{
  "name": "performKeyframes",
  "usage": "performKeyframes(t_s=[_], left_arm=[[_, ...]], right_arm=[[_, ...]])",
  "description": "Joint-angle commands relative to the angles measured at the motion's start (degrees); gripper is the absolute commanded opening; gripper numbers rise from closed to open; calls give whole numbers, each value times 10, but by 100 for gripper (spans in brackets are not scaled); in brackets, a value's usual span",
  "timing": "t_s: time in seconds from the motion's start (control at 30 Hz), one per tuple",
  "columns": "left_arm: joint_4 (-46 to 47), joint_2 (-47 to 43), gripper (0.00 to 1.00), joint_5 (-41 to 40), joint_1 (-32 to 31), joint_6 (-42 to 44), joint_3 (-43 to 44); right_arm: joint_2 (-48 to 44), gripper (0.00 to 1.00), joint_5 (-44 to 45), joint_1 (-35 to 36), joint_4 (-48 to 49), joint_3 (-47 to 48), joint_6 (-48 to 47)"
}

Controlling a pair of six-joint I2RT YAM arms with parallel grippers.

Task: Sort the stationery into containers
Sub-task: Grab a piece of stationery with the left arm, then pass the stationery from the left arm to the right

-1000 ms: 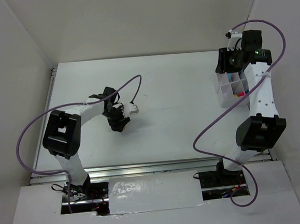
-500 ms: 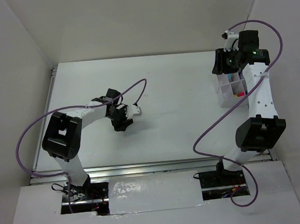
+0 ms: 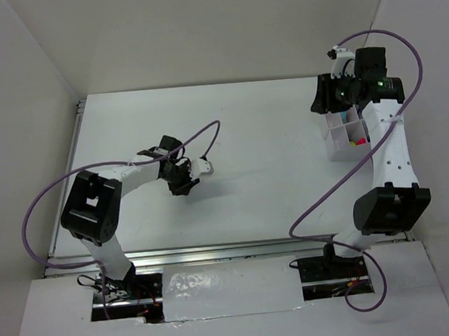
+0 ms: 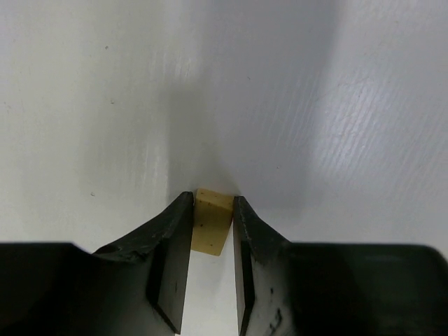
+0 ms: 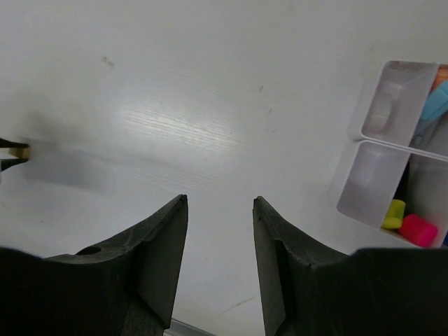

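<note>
While left gripper point(image 4: 212, 203) clamps eraser point(image 4: 212, 225) on table point(image 4: 329, 98), right gripper point(image 5: 220, 204) open, tray point(image 5: 348, 175) at edge

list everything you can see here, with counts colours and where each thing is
tan eraser: one, tan, on the table's left half, between the left gripper's fingers
organiser tray: one, clear, divided into compartments, at the table's right edge
yellow highlighter: one, yellow end showing, in the tray
pink highlighter: one, pink end showing, beside the yellow one
light-blue item: one, in the tray, cut off by the frame edge
table: one, white
purple cables: two, one looping off each arm
left gripper: closed on the eraser's two sides
right gripper: open, empty, next to the tray
</note>
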Motion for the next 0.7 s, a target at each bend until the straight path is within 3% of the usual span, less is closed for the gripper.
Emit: performKeyframes(t_s=[0.0,0.13,0.2,0.23,0.27,0.3,0.33,0.4,0.5,0.53,0.67], left_arm=[[-27,-14,17,47,14,-78,15],[-39,-55,3,216,64,-221,72],[24,-79,0,328,97,-311,71],[66,-110,0,361,106,-425,60],[186,-129,0,383,117,-506,29],[272,-170,0,408,121,-643,9],[400,-191,0,408,122,-704,-24],[472,-237,0,386,122,-825,-38],[470,-269,0,321,120,-891,-14],[462,-276,0,280,119,-904,-4],[419,-292,0,194,119,-991,29]], right_arm=[[-57,49,-56,15,10,-19,11],[-110,51,-105,31,70,-70,26],[-132,51,-124,42,84,-91,39],[-137,52,-142,55,95,-95,44],[-141,52,-150,62,100,-102,52],[-149,54,-160,68,112,-106,74],[-159,54,-178,80,121,-119,85],[-172,55,-186,107,161,-131,131],[-210,59,-134,170,263,-176,196],[-217,60,-74,216,283,-188,225],[-189,65,26,332,308,-161,256]])
